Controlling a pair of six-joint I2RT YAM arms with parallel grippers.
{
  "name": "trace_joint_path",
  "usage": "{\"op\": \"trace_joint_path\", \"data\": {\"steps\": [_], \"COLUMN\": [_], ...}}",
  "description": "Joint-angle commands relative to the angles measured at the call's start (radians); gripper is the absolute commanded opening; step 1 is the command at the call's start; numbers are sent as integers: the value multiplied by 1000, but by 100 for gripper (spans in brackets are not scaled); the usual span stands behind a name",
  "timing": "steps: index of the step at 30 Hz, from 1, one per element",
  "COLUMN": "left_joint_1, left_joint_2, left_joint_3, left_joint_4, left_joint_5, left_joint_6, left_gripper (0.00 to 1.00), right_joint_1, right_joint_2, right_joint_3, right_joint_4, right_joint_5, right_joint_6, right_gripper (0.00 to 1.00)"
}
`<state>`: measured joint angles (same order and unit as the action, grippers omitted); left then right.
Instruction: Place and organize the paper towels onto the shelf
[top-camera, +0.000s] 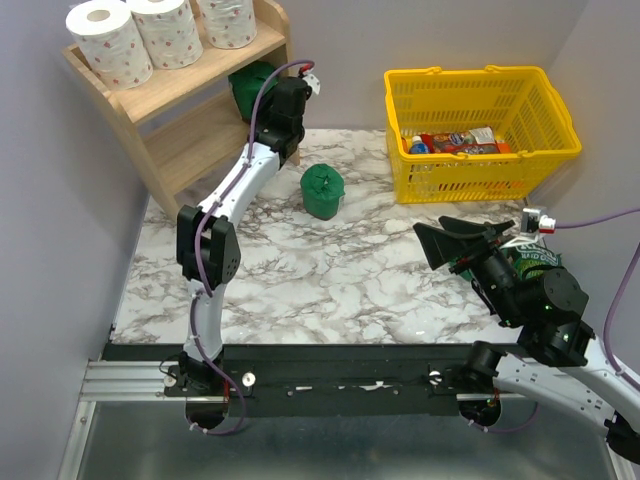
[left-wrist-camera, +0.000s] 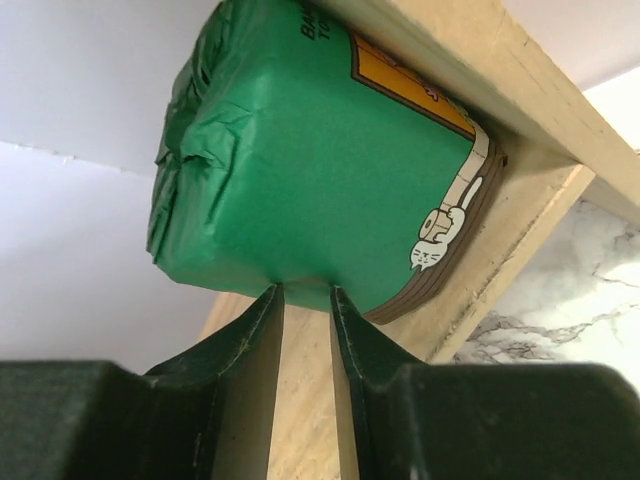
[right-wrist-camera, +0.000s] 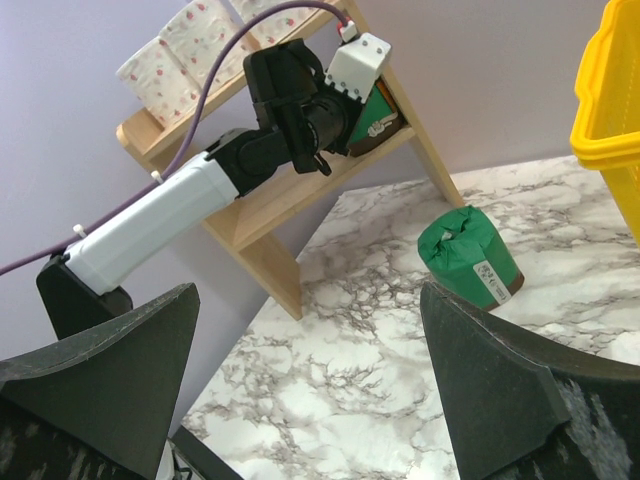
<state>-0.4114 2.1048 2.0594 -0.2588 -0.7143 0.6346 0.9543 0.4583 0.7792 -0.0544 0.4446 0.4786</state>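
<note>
Right gripper (right-wrist-camera: 305, 340) hangs spread wide and empty at the near edge. A loose green roll (top-camera: 322, 192) stands mid-table. Beyond it, the left gripper (left-wrist-camera: 305, 292) is slightly open and empty at a shelved green roll (left-wrist-camera: 310, 160) on the lower tier of the shelf (top-camera: 190, 145). The rolls look light and squashy, probably best gripped across the body.

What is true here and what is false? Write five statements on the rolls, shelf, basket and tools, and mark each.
1. Three white spotted rolls stand on the shelf top tier. True.
2. The left tool holds a green roll. False: it is slightly open and empty at the shelved green roll, under the top tier.
3. A loose green roll stands on the marble table. True.
4. The right tool grips a white roll. False: it is wide open and holds nothing.
5. The yellow basket is empty. False: snack packets lie in it.
</note>
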Motion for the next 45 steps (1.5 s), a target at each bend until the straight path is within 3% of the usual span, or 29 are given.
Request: {"op": "trace_joint_path", "data": {"steps": [1, 5, 13, 17, 22, 29, 36, 45], "left_joint_1": [-44, -108, -133, -182, -193, -196, -201, -201], "left_joint_2": [-55, -199, -325, -445, -467, -407, -329, -195], "left_joint_3": [6, -91, -208, -381, -518, -571, -548, -481], "left_joint_4": [-43, -79, -187, -146, -109, -37, -25, -63], "left_joint_5": [36, 154, 336, 493, 617, 814, 806, 727], "left_joint_6": [-58, -139, -332, -360, -438, -515, -497, -434], "left_gripper": [40, 55, 57, 70, 81, 80, 72, 77], "right_joint_1": [1, 0, 1, 0, 0, 0, 0, 0], "right_joint_2": [-9, -33, -104, -144, -197, -236, -257, -268], "right_joint_3": [19, 5, -12, -17, -14, -18, -23, -17], "right_joint_4": [-2, -37, -125, -163, -186, -216, -226, -226], "right_joint_5": [-27, -41, -70, -76, -73, -70, -49, -21], "right_joint_6": [15, 32, 80, 91, 84, 75, 63, 46], "right_gripper": [100, 100, 100, 100, 100, 100, 100, 100]}}
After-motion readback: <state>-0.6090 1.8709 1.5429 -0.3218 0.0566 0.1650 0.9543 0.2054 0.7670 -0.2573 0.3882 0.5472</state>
